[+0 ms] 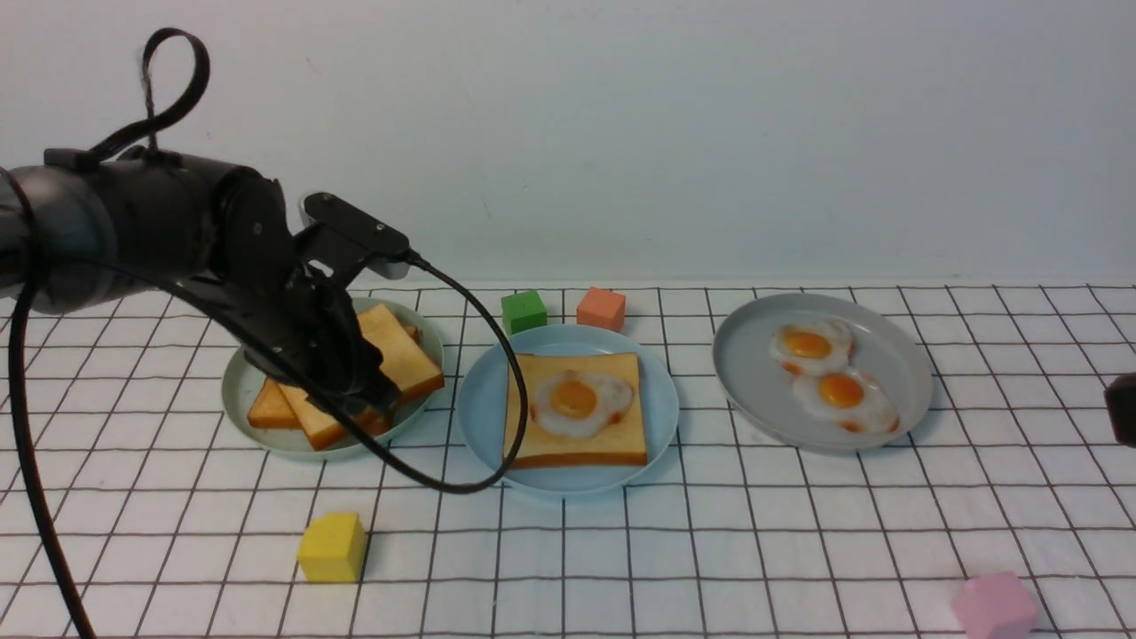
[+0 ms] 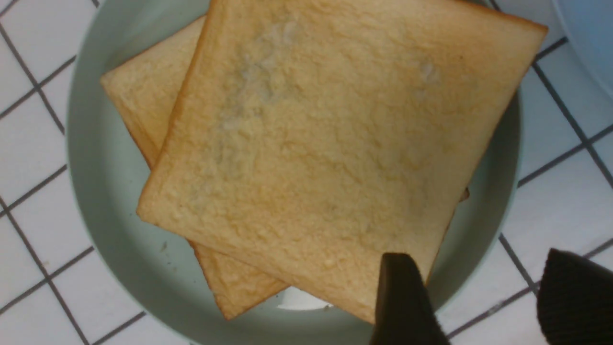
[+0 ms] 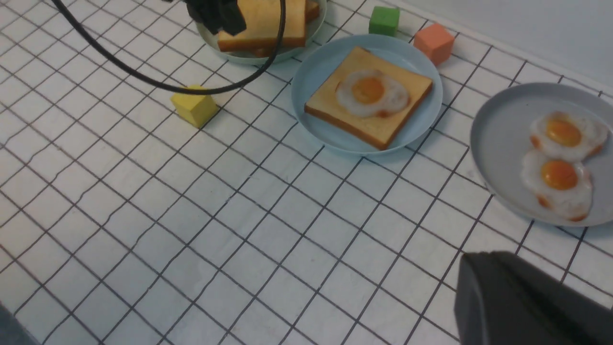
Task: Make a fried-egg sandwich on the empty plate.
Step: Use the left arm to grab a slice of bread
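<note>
- Pink block sits closest to the camera on the right, with a yellow block a bit further back on the left (just clutter, neither matters for the job).
- Blue plate is in the middle of the table, between the other two plates. It has one toast slice flat on it and a fried egg lying on that slice. I'd call the sandwich about two-thirds built, with only the top slice missing.
- Left gripper is down at the grey-green plate on the left, where the spare toast is stacked. Its jaws are wide apart with nothing in them.
- One finger hangs over the edge of the top slice near a corner, and the other is out past the plate rim, over the table. Can't tell if either is touching the bread.
- Right gripper is parked at the far right edge, apart from the grey plate and its two leftover eggs. It's closed up and empty as far as I can see.
- My read is that the step in hand is grabbing the second slice. The next move calls for getting that edge between the jaws and pinching only the top slice, not the one under it.
- After that it's lift, carry it right to the blue plate, and set it down square over the egg without shoving the egg off.
</note>
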Controlling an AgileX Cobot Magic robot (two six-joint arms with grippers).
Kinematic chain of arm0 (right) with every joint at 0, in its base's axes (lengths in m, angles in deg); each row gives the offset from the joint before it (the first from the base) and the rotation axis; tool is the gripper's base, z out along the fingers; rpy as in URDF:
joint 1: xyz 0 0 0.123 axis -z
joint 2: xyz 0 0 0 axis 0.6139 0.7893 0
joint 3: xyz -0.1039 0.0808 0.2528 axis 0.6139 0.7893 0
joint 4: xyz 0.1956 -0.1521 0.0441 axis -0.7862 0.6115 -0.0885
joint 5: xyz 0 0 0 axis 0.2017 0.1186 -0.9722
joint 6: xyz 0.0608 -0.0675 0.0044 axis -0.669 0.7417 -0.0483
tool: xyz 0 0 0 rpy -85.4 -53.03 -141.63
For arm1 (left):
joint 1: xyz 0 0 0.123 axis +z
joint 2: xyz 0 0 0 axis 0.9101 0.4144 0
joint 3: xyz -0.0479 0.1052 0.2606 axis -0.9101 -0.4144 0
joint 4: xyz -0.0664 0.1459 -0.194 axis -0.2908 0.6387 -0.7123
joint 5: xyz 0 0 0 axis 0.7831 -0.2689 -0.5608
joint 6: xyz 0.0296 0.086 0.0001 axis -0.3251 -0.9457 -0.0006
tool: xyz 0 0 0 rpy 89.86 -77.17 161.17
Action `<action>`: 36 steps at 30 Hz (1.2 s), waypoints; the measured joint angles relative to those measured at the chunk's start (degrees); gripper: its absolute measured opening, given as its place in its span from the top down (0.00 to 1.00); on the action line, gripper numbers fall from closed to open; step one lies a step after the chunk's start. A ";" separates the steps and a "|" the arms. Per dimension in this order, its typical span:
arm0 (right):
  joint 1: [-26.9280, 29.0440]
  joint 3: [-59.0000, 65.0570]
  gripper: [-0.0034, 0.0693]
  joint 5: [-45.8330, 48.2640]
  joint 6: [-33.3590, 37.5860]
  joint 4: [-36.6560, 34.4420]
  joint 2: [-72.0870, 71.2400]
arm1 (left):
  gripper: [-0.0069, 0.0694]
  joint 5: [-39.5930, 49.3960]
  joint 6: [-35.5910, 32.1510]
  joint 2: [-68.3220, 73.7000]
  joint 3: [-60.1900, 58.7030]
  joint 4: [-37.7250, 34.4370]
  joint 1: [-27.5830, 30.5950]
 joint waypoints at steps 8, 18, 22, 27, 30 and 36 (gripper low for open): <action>0.00 0.43 0.95 -1.80 0.02 0.31 0.00 | 0.32 -4.35 0.00 2.86 0.06 1.97 0.00; 0.00 0.45 0.94 -1.80 0.07 1.89 0.00 | 0.46 -5.33 0.01 6.67 0.06 9.98 -0.92; 0.00 0.73 0.94 -1.68 0.07 1.94 0.00 | 0.62 -4.72 0.01 7.08 0.48 11.52 -1.52; 0.00 0.78 0.94 -1.35 0.07 2.01 0.00 | 0.78 -3.39 -0.17 6.45 0.60 13.04 -2.51; 0.00 0.91 0.94 -1.35 0.08 2.01 -0.15 | 0.83 -2.16 -0.18 5.40 0.60 13.69 -3.05; 0.00 1.03 0.93 -1.29 0.15 2.12 -2.37 | 0.83 0.60 -0.18 0.35 0.55 14.24 -3.75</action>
